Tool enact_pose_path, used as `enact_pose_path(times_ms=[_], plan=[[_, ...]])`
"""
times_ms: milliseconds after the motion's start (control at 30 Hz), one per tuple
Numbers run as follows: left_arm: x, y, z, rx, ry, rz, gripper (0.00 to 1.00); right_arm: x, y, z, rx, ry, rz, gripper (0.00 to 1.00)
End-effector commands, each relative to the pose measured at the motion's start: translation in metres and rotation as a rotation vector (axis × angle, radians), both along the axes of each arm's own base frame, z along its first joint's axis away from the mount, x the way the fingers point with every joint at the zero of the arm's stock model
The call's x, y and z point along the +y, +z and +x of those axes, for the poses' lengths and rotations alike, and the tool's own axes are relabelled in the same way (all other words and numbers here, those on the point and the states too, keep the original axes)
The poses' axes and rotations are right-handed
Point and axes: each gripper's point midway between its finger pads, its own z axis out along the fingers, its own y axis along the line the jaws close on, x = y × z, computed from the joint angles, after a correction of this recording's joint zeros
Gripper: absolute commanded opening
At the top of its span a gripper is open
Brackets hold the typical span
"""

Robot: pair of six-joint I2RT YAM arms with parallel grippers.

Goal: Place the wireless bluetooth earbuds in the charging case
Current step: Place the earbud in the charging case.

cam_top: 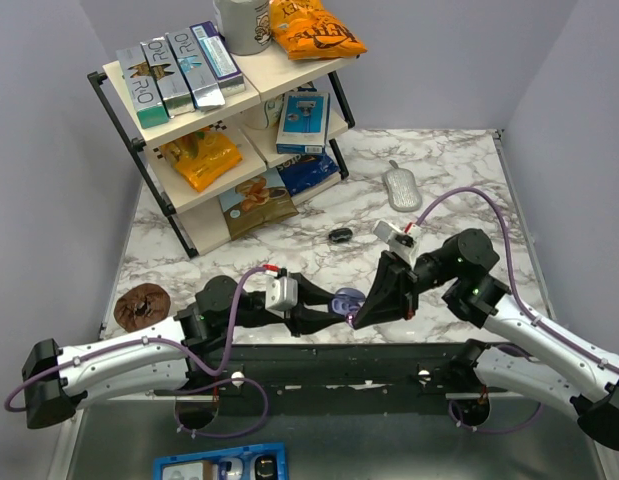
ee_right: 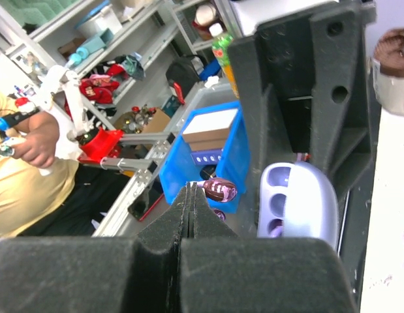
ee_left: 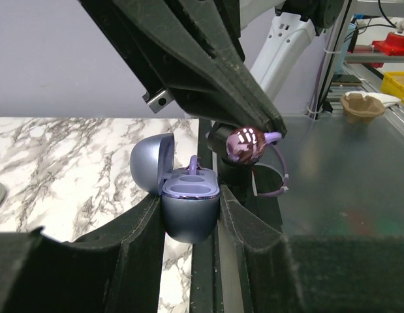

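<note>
Marble tabletop (cam_top: 319, 215), near edge: left fingers (ee_left: 133, 228) clamp the open case (ee_left: 188, 212); right fingers (ee_left: 208, 72) pinch a purple earbud (ee_left: 244, 145) beside it, unseated.

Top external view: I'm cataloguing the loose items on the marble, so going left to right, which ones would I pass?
Brown round object → small black oval object → grey oblong object. The held charging case lines up with the black oval, so it is left out.
</note>
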Motion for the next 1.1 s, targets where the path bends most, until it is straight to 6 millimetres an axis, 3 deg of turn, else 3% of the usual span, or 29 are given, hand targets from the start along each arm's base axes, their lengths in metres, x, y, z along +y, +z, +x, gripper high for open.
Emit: enact_pose_path(times_ms=[0,600,1067], plan=[[-0.001,0.025,-0.008,-0.024,-0.049,-0.068,0.0,0.003,0.001,0.007,-0.032,-0.03,-0.012,0.01],[-0.003,0.02,-0.027,-0.02,-0.17,-0.038,0.0,0.005,-0.012,0.017,-0.074,-0.067,-0.112,0.01],[-0.01,0.015,-0.028,-0.025,-0.193,-0.012,0.0,0.005,-0.009,0.005,-0.07,-0.022,-0.123,0.01]])
